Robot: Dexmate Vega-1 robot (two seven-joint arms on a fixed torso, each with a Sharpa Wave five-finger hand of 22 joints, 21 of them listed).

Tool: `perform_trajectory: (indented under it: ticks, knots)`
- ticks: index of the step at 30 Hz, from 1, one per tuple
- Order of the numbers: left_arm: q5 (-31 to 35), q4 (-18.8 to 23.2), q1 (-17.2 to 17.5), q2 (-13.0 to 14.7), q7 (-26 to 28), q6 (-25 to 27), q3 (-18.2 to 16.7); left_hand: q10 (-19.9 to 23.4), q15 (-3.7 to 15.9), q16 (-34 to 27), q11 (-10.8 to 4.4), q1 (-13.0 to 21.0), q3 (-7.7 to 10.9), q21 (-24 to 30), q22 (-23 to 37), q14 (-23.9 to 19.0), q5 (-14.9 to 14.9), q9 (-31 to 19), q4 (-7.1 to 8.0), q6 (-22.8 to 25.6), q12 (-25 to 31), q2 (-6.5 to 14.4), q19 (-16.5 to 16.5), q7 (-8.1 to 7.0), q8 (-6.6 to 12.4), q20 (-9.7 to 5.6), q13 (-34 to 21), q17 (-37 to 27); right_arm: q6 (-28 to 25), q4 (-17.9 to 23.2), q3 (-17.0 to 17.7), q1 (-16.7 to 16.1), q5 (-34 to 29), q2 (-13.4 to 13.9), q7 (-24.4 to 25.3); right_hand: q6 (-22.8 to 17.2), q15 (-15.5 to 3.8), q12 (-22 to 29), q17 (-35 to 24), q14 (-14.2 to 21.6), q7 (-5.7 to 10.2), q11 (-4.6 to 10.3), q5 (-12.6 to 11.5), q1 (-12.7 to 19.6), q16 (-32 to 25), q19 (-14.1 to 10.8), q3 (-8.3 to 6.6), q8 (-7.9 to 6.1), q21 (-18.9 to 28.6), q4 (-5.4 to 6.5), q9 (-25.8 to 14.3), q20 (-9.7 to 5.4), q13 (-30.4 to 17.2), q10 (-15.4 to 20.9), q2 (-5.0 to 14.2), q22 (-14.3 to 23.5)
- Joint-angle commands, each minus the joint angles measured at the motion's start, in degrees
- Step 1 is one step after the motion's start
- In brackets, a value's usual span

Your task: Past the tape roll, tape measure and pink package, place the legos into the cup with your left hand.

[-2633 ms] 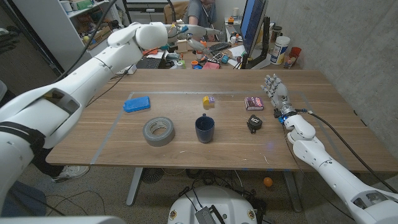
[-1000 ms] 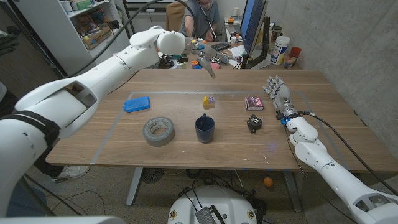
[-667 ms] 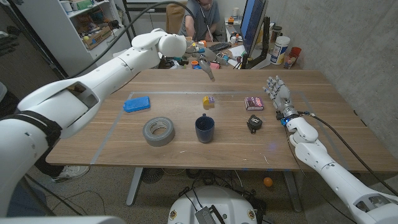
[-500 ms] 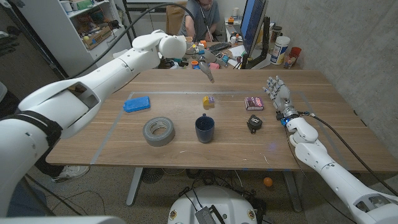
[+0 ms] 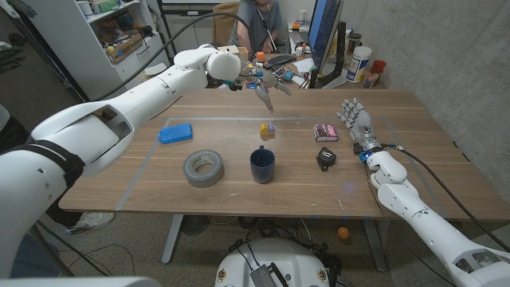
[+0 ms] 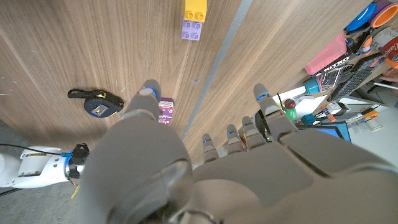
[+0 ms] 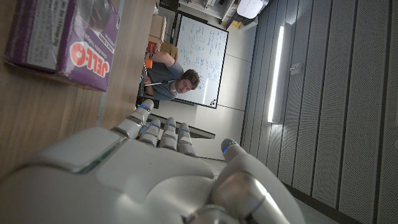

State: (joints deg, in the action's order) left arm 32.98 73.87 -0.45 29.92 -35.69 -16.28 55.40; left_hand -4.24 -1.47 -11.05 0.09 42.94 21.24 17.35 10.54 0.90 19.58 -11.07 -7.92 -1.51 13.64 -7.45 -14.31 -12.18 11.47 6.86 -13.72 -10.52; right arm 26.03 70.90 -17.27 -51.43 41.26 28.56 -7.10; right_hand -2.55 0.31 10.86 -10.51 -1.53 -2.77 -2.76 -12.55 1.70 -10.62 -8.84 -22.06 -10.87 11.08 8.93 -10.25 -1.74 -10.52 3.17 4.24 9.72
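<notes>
The legos [image 5: 267,127], a yellow brick and a purple one side by side, lie on the far middle of the table; the left wrist view shows them as legos [image 6: 193,18] beyond my fingertips. The dark blue cup [image 5: 262,165] stands upright just nearer than them. My left hand [image 5: 264,82] hovers above the table's far part, behind the legos, fingers spread and holding nothing; my left hand [image 6: 205,168] looks the same from the wrist. My right hand [image 5: 356,119] stands at the right of the table, fingers level, pointing to the far edge, and apart, beside the pink package [image 5: 325,131].
A grey tape roll [image 5: 203,168] lies left of the cup, a black tape measure [image 5: 325,158] right of it, a blue pad [image 5: 174,133] further left. The package [image 7: 62,37] reads JELLO. Clutter and a seated person [image 5: 256,17] are behind the table's far edge.
My left arm has swung rightwards and its hand has come down and nearer, from over the far clutter to above the table behind the legos. The right hand has stayed put.
</notes>
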Motion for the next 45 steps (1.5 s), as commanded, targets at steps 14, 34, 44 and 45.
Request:
perform_trajectory:
  ticks: [14, 34, 44, 45]
  knots:
    - [1.4, -6.8, 0.18, -1.33, 2.28, -0.7, 3.22, 0.16, 0.86, -0.3, -0.91, 1.99, -0.48, -0.34, 0.2, -0.1, 0.38, -0.13, 0.08, 1.08, 0.69, 1.17, -1.25, -0.31, 0.4, -0.2, -0.3, -0.17, -0.37, -1.05, -0.38, 0.53, -0.07, -0.44, -0.09, -0.55, 0.18, 0.31, -0.14, 0.26, -0.11, -0.11, -0.41, -0.36, -0.44, -0.23, 0.32, -0.08, 0.25, 0.04, -0.21, 0.46, -0.23, 0.57, 1.6, 0.29]
    - [5.72, -6.77, 1.79, -1.28, 6.7, 0.94, 4.82, 1.31, 1.99, -0.27, -2.0, 4.85, -1.32, -0.42, 0.19, -1.15, -0.99, -0.15, -0.22, 2.36, 1.46, 2.61, -3.18, -0.4, 0.81, -1.02, -0.67, -0.19, -0.14, -2.87, -0.33, 1.38, 0.46, -0.92, -1.15, -0.65, 0.25, 0.32, -0.13, 0.43, -0.14, -0.03, -0.47, -0.34, -0.45, -0.27, 0.56, -0.1, 0.27, 0.0, -0.21, 0.54, -0.23, 0.69, 1.48, 0.28]
    - [5.67, -10.34, 1.91, -2.38, 8.91, 1.6, 5.41, 0.33, 1.7, 0.01, -1.41, 5.19, -2.0, -0.66, 0.22, -0.72, -1.66, -0.14, 0.06, 1.43, 1.24, 3.06, -3.42, -0.4, 0.4, -0.97, -0.84, -0.25, 0.14, -3.51, -0.14, 1.94, 0.31, -0.8, -1.31, -0.73, 0.38, 0.34, -0.12, 0.52, -0.16, -0.09, -0.49, -0.32, -0.45, -0.3, 0.66, -0.11, 0.27, -0.03, -0.21, 0.59, -0.23, 0.8, 1.43, 0.28]
    - [5.69, -10.84, 1.84, -2.53, 9.1, 1.53, 5.59, 0.25, 1.69, 0.02, -1.42, 5.21, -2.07, -0.68, 0.22, -0.71, -1.72, -0.14, 0.09, 1.36, 1.23, 3.11, -3.44, -0.4, 0.38, -0.99, -0.86, -0.25, 0.17, -3.59, -0.14, 2.02, 0.3, -0.81, -1.36, -0.75, 0.38, 0.34, -0.12, 0.55, -0.15, -0.1, -0.5, -0.32, -0.46, -0.29, 0.66, -0.12, 0.27, -0.03, -0.21, 0.56, -0.23, 0.79, 1.43, 0.28]
